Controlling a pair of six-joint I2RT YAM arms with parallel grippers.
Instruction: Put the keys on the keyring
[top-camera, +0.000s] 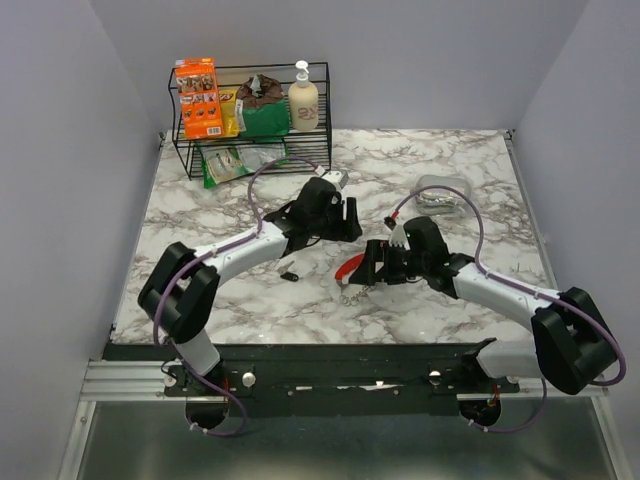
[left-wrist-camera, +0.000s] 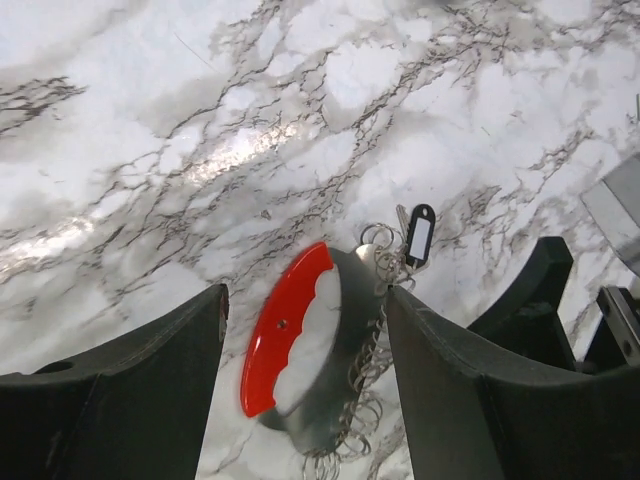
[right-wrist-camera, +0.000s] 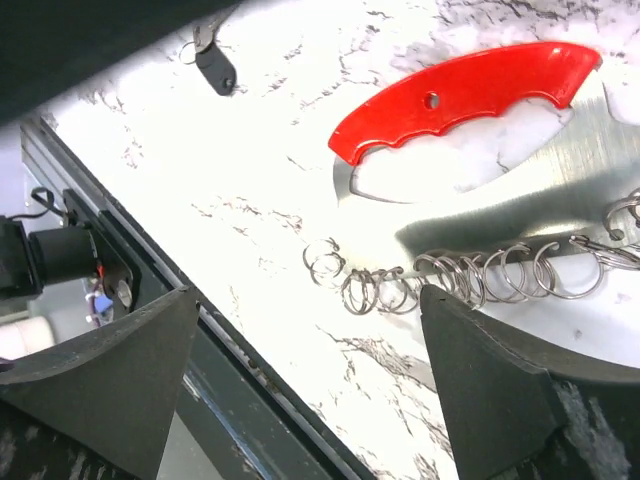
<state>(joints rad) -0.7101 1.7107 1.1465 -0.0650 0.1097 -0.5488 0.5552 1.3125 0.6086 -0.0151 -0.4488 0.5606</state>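
Observation:
The keyring (top-camera: 350, 267) lies flat on the marble. It has a curved red side and a gray metal side carrying a chain of wire rings. In the left wrist view the keyring (left-wrist-camera: 290, 340) sits below and between my spread fingers. A key with a black tag (left-wrist-camera: 418, 235) lies at its ringed end. A small black key (top-camera: 290, 274) lies left of the keyring and shows in the right wrist view (right-wrist-camera: 215, 65). My left gripper (top-camera: 343, 222) (left-wrist-camera: 305, 300) is open above the keyring. My right gripper (top-camera: 372, 266) (right-wrist-camera: 308, 300) is open by the wire rings (right-wrist-camera: 450, 280), near the keyring (right-wrist-camera: 460, 85).
A black wire rack (top-camera: 250, 150) with snack packets and a lotion bottle (top-camera: 303, 100) stands at the back left. A gray pouch (top-camera: 443, 192) lies at the back right. The table's front edge and metal rail (right-wrist-camera: 130, 270) are close to my right gripper.

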